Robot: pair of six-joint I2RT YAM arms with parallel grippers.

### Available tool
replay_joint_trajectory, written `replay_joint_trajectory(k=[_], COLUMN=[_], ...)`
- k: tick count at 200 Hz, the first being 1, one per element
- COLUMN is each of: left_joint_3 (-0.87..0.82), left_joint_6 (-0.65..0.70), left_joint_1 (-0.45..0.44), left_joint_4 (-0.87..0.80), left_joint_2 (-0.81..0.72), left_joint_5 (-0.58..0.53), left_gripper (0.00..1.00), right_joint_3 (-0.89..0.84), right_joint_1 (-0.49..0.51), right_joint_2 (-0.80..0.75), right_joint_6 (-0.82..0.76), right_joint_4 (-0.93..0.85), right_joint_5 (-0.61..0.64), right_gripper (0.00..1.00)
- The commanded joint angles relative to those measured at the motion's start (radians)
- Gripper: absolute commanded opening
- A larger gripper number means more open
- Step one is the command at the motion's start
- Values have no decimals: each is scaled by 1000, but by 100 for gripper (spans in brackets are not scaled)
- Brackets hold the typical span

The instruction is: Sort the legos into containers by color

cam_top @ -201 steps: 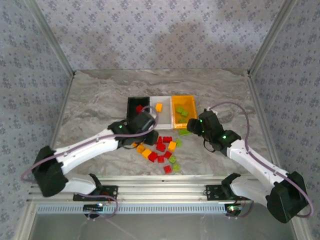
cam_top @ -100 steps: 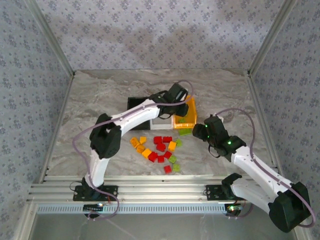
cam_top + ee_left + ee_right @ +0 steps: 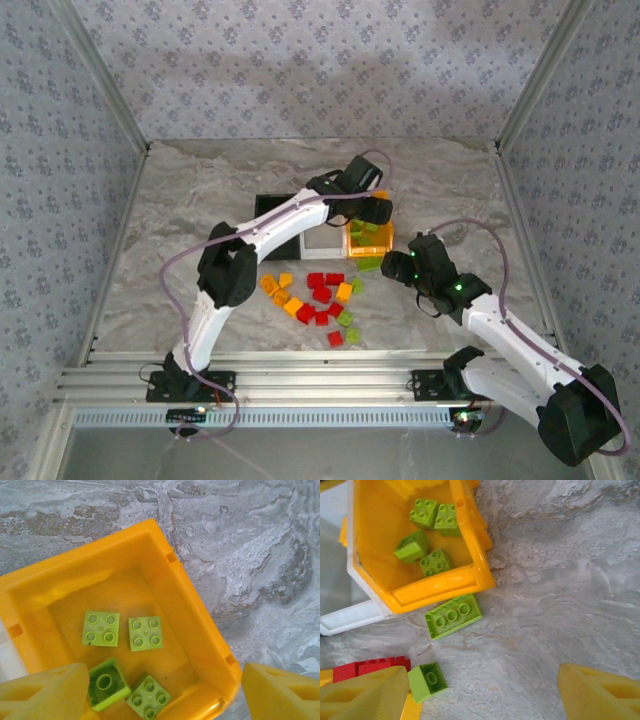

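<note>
My left gripper (image 3: pixel 370 210) hangs open over the orange container (image 3: pixel 384 240), nothing between its fingers (image 3: pixel 47 692). Below it lie several lime green legos (image 3: pixel 145 633), one of them upside down (image 3: pixel 106 684). The white container (image 3: pixel 322 242) and the black one (image 3: pixel 268 210) adjoin to the left, partly under my left arm. My right gripper (image 3: pixel 400 266) is open and empty just right of the orange container's near corner. A long green lego (image 3: pixel 453 615) lies upside down against that container's front wall (image 3: pixel 440 587), and a small green one (image 3: pixel 426 681) lies by my right gripper's left finger (image 3: pixel 365 695).
Red, orange-yellow and green legos (image 3: pixel 318 298) are scattered on the marble table (image 3: pixel 200 200) in front of the containers. A red one (image 3: pixel 375 666) lies near my right gripper. Patterned walls close in the table on three sides.
My left arm swung from the pile up over the orange container and its jaws opened. My right gripper drew back slightly toward the near side.
</note>
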Motion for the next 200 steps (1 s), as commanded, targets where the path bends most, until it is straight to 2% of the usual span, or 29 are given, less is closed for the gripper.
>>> replay_joint_trajectory(k=[1, 32, 38, 68, 96, 121, 151, 200], left_joint_3=[-139, -510, -594, -917, -1120, -1228, -1263, -1263], left_joint_6=[-27, -93, -106, -160, -209, -253, -261, -251], left_joint_1=[1, -2, -3, -6, -6, -7, -6, -5], left_joint_4=[64, 224, 245, 259, 227, 207, 171, 163], left_joint_2=[-168, -441, -495, -744, -935, -1050, -1099, -1111], left_joint_5=[46, 96, 96, 49, -3, -35, -72, -93], left_gripper=[85, 91, 99, 100, 100, 99, 99, 99], right_joint_3=[-22, -16, -5, 34, 55, 79, 98, 20], right_joint_1=[32, 120, 138, 192, 193, 193, 186, 152], right_joint_2=[23, 134, 162, 298, 384, 448, 500, 373], right_joint_6=[-26, -66, -75, -75, -76, -76, -55, -8], right_joint_4=[47, 147, 155, 188, 206, 217, 139, 58], right_joint_5=[-60, -101, -99, -81, -36, -26, 39, 114], right_gripper=[80, 79, 78, 72, 65, 63, 58, 55])
